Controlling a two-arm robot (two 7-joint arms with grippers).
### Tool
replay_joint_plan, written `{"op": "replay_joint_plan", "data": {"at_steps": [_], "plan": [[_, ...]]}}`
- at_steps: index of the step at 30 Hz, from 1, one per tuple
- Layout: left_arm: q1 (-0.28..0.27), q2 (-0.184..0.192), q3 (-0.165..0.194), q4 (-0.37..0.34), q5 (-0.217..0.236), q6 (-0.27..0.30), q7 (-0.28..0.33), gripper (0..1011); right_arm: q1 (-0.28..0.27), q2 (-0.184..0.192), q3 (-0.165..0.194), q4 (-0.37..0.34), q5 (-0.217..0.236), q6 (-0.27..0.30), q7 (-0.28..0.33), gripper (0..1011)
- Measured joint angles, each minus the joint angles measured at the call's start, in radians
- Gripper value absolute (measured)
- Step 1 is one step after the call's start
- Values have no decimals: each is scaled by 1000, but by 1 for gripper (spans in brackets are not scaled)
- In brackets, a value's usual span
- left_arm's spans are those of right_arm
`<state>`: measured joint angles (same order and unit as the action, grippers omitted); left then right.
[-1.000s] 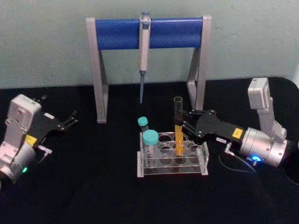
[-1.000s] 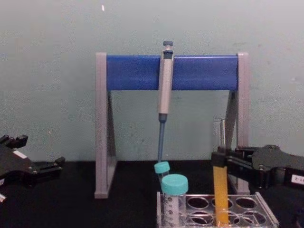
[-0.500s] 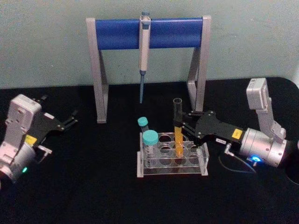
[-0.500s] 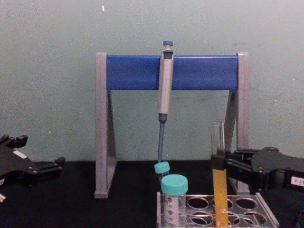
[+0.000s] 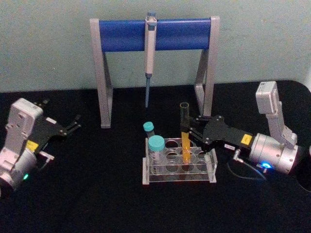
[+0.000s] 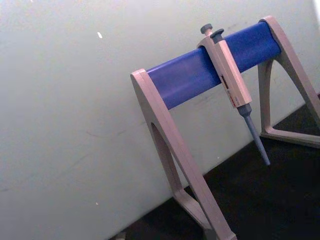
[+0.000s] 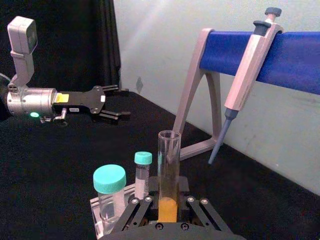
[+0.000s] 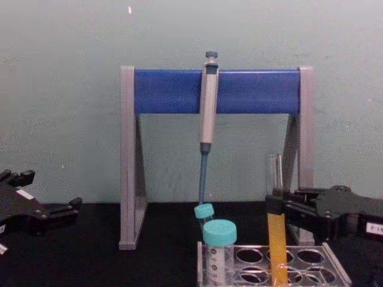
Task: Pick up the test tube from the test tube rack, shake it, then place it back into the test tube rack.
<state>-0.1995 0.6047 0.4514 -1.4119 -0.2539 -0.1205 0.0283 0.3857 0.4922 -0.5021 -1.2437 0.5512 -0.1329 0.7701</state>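
Observation:
The test tube, long clear glass with orange-yellow liquid in its lower half, stands upright in a back-row hole of the clear test tube rack. My right gripper reaches in from the right and is shut on the test tube just above the rack. In the right wrist view the fingers press both sides of the test tube at the liquid's top. From the chest, the right gripper holds the test tube over the rack. My left gripper is parked far left, open and holding nothing.
A grey-and-blue pipette stand with a hanging pipette stands just behind the rack. Two teal-capped tubes, one wide and one narrow, sit at the rack's left end. A black cloth covers the table.
The right gripper has sunk slightly with the test tube, so the tube sits a little deeper in the rack hole. The left arm has stayed still.

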Motion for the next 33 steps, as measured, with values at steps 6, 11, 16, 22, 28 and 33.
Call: {"op": "replay_joint_plan", "data": {"at_steps": [6, 11, 16, 22, 28, 33], "plan": [[0, 0, 0, 0, 0, 0, 0, 1001, 0, 0, 0, 0, 0, -1, 0, 216], [0, 0, 0, 0, 0, 0, 0, 1001, 0, 0, 1, 0, 0, -1, 0, 238], [0, 0, 0, 0, 0, 0, 0, 1002, -1, 0, 1, 0, 0, -2, 0, 363], [0, 0, 0, 0, 0, 0, 0, 1002, -1, 0, 2, 0, 1, -2, 0, 596], [0, 0, 0, 0, 0, 0, 0, 1001, -1, 0, 2, 0, 1, -2, 0, 793], [0, 0, 0, 0, 0, 0, 0, 1001, -1, 0, 2, 0, 1, -2, 0, 917]]}}
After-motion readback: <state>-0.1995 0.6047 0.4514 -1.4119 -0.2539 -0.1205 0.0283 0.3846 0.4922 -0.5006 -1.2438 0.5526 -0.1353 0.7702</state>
